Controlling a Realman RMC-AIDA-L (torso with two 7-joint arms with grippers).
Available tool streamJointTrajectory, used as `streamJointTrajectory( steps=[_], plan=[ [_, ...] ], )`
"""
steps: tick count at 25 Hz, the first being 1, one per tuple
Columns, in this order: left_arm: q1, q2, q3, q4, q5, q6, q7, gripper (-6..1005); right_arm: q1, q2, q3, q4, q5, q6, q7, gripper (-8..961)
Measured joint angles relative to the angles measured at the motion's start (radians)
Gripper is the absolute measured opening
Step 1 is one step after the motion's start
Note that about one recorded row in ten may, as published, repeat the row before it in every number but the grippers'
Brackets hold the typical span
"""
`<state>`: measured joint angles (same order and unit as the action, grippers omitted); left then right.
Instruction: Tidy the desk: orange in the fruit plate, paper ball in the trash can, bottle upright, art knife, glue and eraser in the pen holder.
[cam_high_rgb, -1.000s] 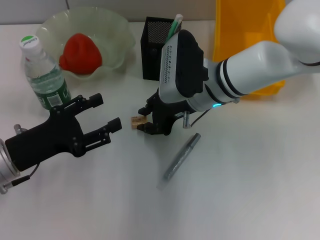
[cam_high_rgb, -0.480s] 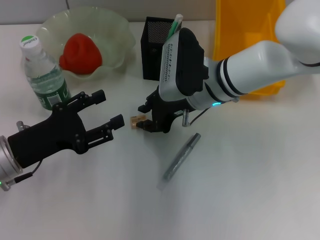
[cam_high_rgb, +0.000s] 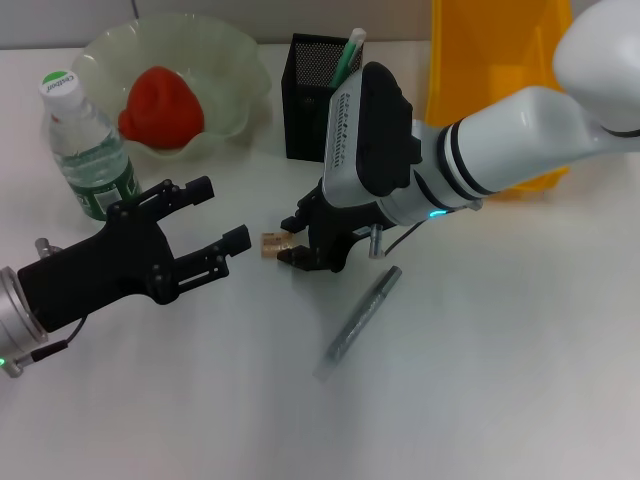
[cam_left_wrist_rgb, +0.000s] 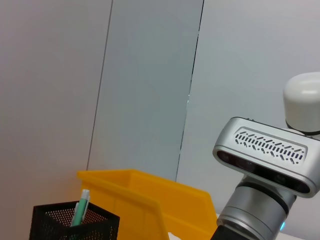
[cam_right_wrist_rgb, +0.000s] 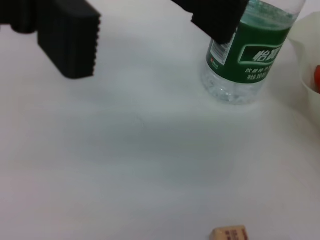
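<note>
I see the eraser (cam_high_rgb: 275, 243) at frame centre on the table (cam_high_rgb: 480, 400), touching the right tool (cam_high_rgb: 293, 240) on its left side; whether that tool grips it I cannot tell. Left tool (cam_high_rgb: 218, 218) hangs wide open, empty, farther left.

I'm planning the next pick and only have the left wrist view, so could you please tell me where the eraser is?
Observer: The eraser lies on the table, right at the fingertips of the right gripper, not lifted.
Operator: Thank you. Is the left gripper open?
Observer: Yes, the left gripper is open, on the eraser's left and pointing toward it.
Operator: And where is the glue, please?
Observer: The glue lies flat on the table, nearer the robot than the right gripper and outside the pen holder.
</note>
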<state>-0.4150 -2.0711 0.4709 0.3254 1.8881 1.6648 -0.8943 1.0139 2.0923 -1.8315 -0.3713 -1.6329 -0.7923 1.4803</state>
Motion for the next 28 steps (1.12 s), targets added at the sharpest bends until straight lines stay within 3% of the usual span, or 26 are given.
streamJointTrajectory(
  steps=[17,23,28],
  plan=[
    [-0.001,-0.001,0.000,0.000,0.000,-0.002,0.000,787,-0.012,0.000,0.009,-0.010,0.025,-0.004,-0.002,233],
    [0.001,0.002,0.000,0.000,0.000,-0.002,0.000,787,-0.052,-0.006,0.030,-0.049,0.025,-0.038,0.009,227],
    [0.009,0.004,0.000,0.006,0.000,-0.003,-0.002,786,-0.118,-0.017,0.115,-0.107,0.018,-0.082,-0.006,226]
  ],
)
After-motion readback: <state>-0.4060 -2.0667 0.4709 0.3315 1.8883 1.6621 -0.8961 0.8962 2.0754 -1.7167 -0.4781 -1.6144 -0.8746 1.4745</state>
